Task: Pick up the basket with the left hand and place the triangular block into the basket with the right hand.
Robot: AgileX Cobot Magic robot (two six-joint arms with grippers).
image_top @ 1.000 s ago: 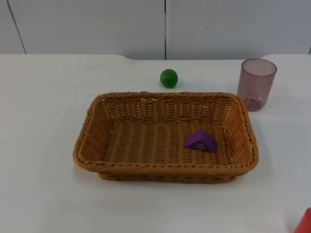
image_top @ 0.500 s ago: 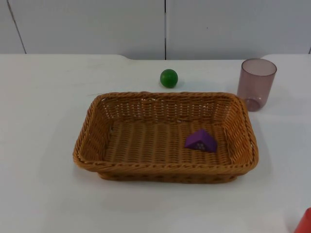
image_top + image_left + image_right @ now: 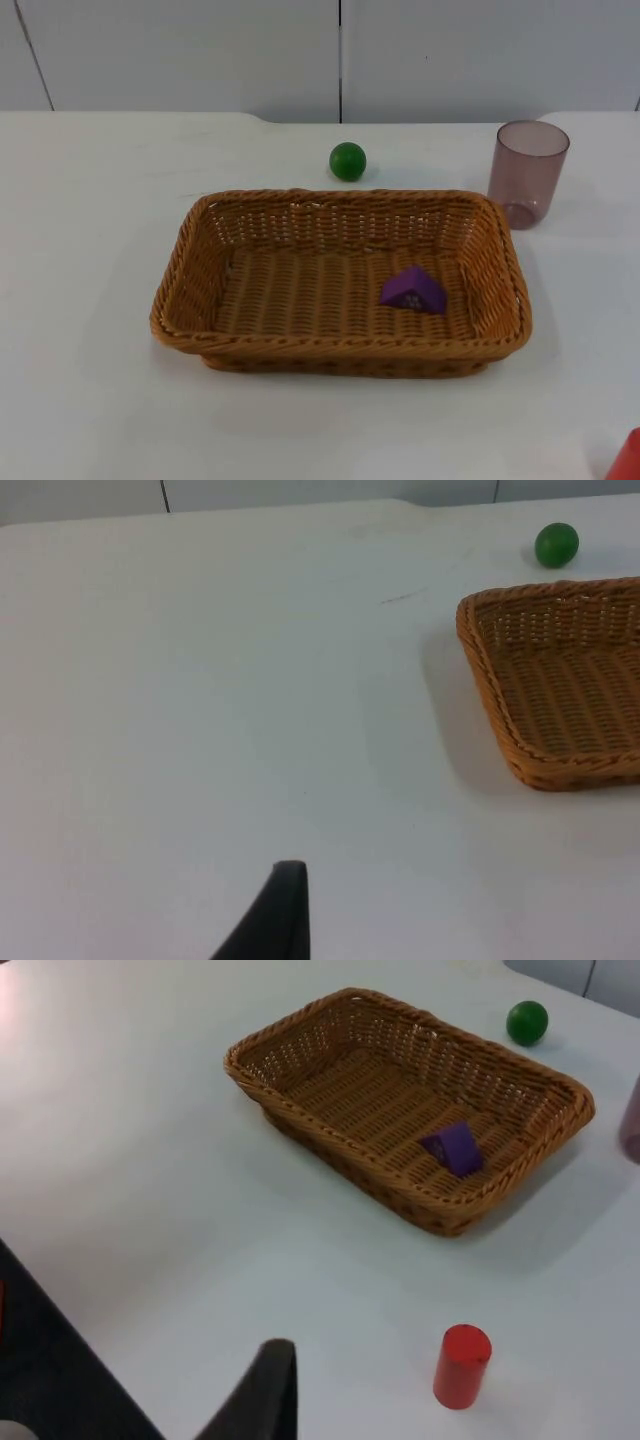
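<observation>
Sitting flat on the surface mid-frame, the basket is already holding the triangular block at its lower right, suggesting placement done, while both tools are waiting off it, finger state untellable.

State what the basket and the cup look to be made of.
Basket: woven wicker or rattan, tan with a matte finish, shown by the braided rim and open weave. Cup: tinted see-through plastic, possibly glass, smooth, since the table shows through its purplish wall.
</observation>
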